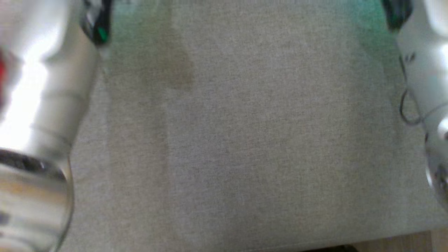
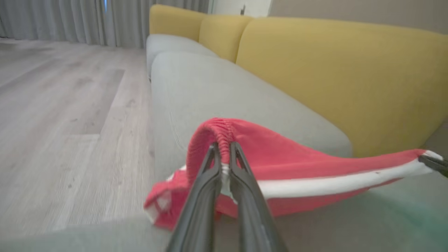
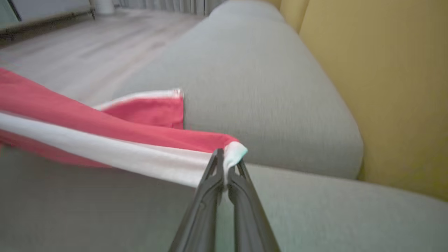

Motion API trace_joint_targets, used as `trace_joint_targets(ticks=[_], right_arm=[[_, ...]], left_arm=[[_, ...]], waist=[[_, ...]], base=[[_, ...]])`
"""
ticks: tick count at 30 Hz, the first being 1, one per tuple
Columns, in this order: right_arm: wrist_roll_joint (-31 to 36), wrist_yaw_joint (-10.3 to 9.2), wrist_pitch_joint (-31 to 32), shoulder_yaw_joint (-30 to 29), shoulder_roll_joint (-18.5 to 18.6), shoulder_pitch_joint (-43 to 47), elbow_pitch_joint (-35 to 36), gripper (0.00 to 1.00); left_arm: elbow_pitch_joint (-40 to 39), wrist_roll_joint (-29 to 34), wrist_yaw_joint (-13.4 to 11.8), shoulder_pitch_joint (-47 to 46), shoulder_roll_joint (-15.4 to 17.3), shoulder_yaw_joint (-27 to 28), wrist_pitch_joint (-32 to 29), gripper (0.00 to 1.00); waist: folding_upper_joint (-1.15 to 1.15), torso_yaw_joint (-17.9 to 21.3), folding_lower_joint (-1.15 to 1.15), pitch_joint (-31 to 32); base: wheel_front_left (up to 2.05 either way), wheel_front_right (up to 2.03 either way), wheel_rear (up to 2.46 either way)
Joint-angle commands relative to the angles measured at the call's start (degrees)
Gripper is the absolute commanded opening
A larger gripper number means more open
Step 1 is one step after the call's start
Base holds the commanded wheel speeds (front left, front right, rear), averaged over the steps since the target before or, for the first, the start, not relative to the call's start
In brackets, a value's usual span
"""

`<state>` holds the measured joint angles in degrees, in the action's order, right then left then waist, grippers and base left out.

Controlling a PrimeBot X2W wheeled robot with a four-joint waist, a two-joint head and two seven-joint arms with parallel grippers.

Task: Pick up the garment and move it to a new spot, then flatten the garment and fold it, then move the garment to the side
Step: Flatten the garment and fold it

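**Red garment (image 2: 297, 157) hanging stretched over the grey seat cushion (image 2: 217, 87)**

Head view: The camera is looking straight down on the grey cushion fabric. The pale left forearm (image 1: 42, 105) is reaching up the left edge and the right forearm (image 1: 423, 70) is reaching up the right edge, both blurred. A sliver of wooden floor (image 1: 402, 243) is showing at the lower right corner.

Left wrist view: The left gripper (image 2: 224, 145) is pinching the ribbed red hem of the garment, its two dark fingers nearly together with the cloth between them. From there the garment is running off to the right as a red band with a white stripe. At its far end the tip of the right gripper (image 2: 434, 162) is gripping the white corner. A loose fold is drooping at the lower left, and whether it is touching the cushion cannot be told. The yellow backrest (image 2: 336, 70) is rising behind the seat, and grey curtains (image 2: 70, 17) are hanging beyond the floor.

Right wrist view: The right gripper is clamping the white-edged corner, fingers closed tight on it. The garment is stretching away to the left above the cushion, with a red flap hanging behind the stripe.
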<state>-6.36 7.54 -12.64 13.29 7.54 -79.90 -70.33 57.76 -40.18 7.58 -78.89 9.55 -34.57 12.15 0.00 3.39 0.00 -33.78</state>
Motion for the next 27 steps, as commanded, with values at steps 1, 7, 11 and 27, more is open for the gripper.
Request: trace_joint_targets(ticks=[1,7,11,27], right_arm=[[-1.8,-0.05,1.45,3.39,0.79,2.33,0.45,0.0],[-8.23,-0.05,6.26,12.95,3.21,11.18,1.36,0.0],[-15.87,-0.05,12.05,21.74,7.35,18.24,6.63,0.0],[-47.75,-0.05,33.99,41.54,30.62,38.06,35.61,0.0]], left_arm=[[-4.24,-2.07,-0.1,2.43,3.43,-3.07,-0.4,0.0],[-8.58,-5.46,-0.1,13.07,7.06,-11.95,-1.56,0.0],[-10.26,-6.88,-0.09,19.27,9.48,-17.47,-1.31,0.0],[-15.61,-10.06,-0.92,36.77,12.16,-22.25,2.31,0.0]], waist=[[0.0,-1.56,0.0,3.48],[0.0,-2.57,0.0,8.82],[0.0,-2.97,0.0,13.12],[0.0,-4.12,0.0,27.54]], base=[[0.0,0.0,0.0],[0.0,0.0,0.0],[0.0,0.0,0.0],[0.0,0.0,0.0]])
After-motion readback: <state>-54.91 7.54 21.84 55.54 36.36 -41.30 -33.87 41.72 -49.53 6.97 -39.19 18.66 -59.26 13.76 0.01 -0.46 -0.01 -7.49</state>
